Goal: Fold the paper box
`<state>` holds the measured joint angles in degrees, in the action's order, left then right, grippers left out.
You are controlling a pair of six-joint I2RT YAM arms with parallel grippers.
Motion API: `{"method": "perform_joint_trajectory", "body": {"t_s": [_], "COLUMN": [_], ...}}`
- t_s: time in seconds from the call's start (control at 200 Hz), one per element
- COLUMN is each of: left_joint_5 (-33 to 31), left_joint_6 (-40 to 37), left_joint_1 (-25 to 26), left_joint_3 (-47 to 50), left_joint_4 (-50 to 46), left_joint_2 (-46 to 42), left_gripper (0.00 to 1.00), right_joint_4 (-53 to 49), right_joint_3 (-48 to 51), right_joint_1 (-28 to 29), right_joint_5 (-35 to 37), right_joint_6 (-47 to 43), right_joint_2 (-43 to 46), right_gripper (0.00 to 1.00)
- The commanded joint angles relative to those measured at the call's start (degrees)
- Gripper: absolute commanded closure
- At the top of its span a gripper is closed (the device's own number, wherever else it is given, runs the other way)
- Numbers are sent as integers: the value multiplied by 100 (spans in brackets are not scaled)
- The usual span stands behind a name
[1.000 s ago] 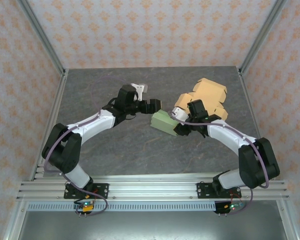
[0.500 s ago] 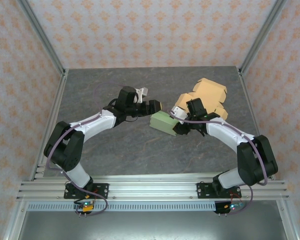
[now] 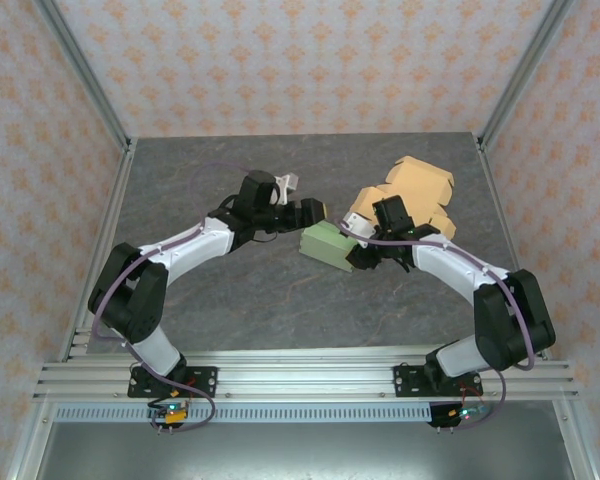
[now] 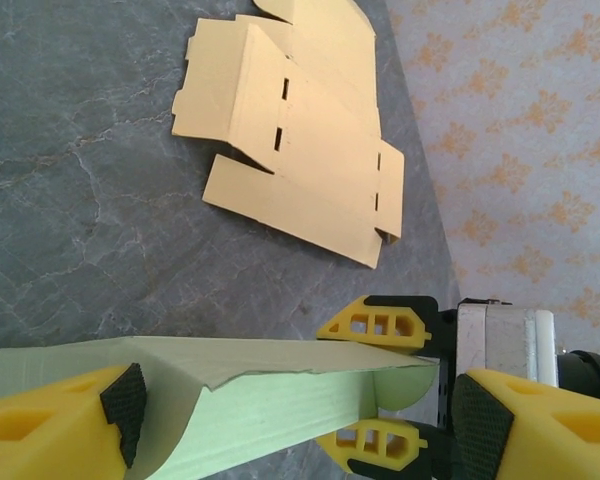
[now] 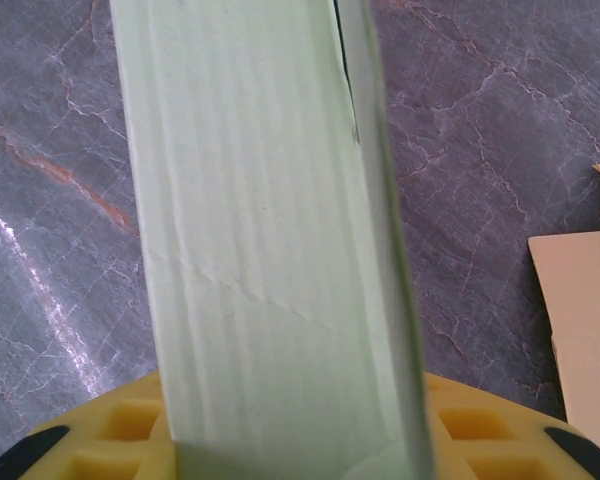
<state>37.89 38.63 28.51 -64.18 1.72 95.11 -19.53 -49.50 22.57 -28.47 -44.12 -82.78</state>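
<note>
A pale green paper box [image 3: 327, 242], partly folded into a sleeve, is held just above the table's middle. My right gripper [image 3: 358, 252] is shut on its right end; in the right wrist view the box [image 5: 260, 230] rises straight out of that gripper [image 5: 300, 455]. My left gripper [image 3: 311, 211] hovers at the box's upper left end. In the left wrist view the left gripper [image 4: 300, 412] is open, its pads wide apart, with the box [image 4: 260, 395] lying between them. At the box's far end the right gripper [image 4: 380, 380] clamps it.
A flat tan cardboard box blank [image 3: 412, 195] lies unfolded on the grey table [image 3: 200, 290] at the back right, behind the right arm; the same tan blank [image 4: 290, 130] is beyond the green box and its edge [image 5: 590, 330] is beside it. Metal frame posts and patterned walls surround the table.
My left gripper has shifted slightly right, closer to the green box's end, and its wrist has turned a little. The right gripper and box have hardly moved.
</note>
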Motion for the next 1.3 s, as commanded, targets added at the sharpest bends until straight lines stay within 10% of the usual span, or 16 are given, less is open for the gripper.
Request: {"method": "perform_joint_trajectory", "body": {"t_s": [0.0, 1.291], "left_joint_5": [140, 208], "left_joint_6": [-181, 269], "left_joint_1": [171, 85], "left_joint_3": [-259, 229], "left_joint_4": [-474, -179], "left_joint_2": [-220, -232], "left_gripper": [17, 18], "right_joint_4": [-221, -192], "right_joint_3": [-42, 10], "right_joint_1": [36, 217], "right_joint_5": [14, 281], "right_joint_6": [-5, -371], "right_joint_2": [-169, -282], "right_gripper": [61, 65]}}
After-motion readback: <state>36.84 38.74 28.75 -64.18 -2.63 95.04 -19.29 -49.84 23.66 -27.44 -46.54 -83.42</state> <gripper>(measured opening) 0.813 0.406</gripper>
